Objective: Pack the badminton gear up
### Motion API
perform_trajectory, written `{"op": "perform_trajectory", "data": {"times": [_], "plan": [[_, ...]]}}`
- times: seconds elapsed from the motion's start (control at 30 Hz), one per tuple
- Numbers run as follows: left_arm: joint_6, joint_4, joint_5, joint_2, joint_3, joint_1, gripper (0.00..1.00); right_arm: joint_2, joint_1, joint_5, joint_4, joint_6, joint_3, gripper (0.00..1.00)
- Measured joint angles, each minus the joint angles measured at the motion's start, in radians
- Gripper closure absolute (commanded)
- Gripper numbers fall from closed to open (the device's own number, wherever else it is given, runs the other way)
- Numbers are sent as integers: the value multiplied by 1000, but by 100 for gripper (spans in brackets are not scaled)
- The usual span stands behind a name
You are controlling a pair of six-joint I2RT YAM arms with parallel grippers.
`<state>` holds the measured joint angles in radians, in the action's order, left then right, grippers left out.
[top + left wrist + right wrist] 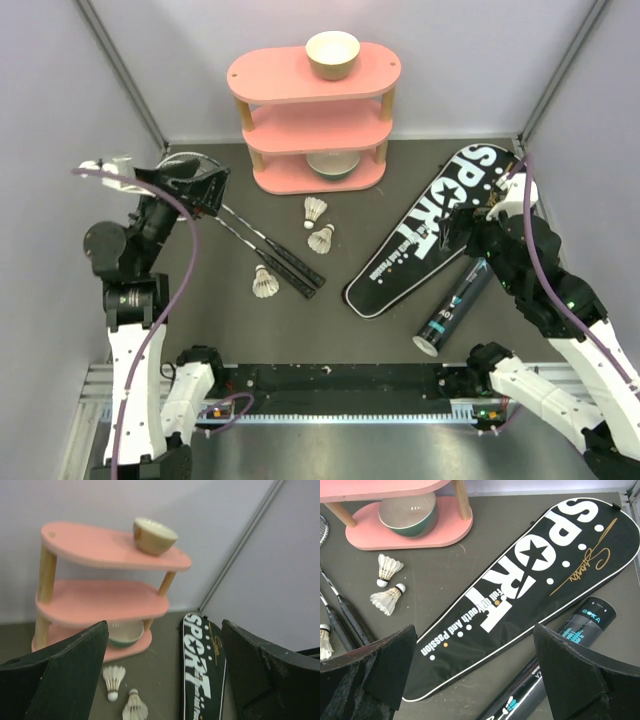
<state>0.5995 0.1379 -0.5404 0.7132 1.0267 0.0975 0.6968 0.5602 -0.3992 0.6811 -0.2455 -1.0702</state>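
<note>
Left hand (164, 640): mine, released, empty, raised. Right hand (474, 635): mine, released, above bag (530, 580). On surface (340, 325): bag; tube (580, 630) just beside it; two rackets (275, 250) and three shuttlecocks (320, 238) leftward.

The long black bag (520, 590), lettered SPORT in white, lies flat on the worktop straight under the right claw (475, 630). It runs aslant, its wide end far from the claw and its narrow end near. The black tube (585, 622) lies on its side just beside the bag's edge, by that claw's right finger. Two white feather shuttlecocks (386, 569) lie tipped over, close together, off beyond its left finger. A third shuttlecock (264, 283) lies farther out, touching or almost touching the two rackets (270, 245). The rackets lie side by side, black handles toward the bag, and their silver heads reach under the left claw (200, 185).
</note>
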Motion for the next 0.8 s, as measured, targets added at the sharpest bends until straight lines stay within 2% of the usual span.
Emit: {"op": "perform_trajectory", "data": {"times": [0.23, 0.47, 0.6, 0.7, 0.8], "plan": [[11, -152, 33, 69, -63, 0, 2, 27, 0, -11, 30, -37, 0, 1], [-31, -165, 42, 52, -66, -36, 2, 165, -30, -39, 49, -145, 36, 1], [-105, -177, 52, 56, -70, -91, 2, 251, -202, 16, 53, -240, 103, 1], [-163, -185, 53, 62, -95, -137, 2, 262, -370, 46, 74, -318, 182, 1], [-194, -192, 32, 89, -116, -160, 2, 262, -483, 60, 88, -385, 239, 1]]}}
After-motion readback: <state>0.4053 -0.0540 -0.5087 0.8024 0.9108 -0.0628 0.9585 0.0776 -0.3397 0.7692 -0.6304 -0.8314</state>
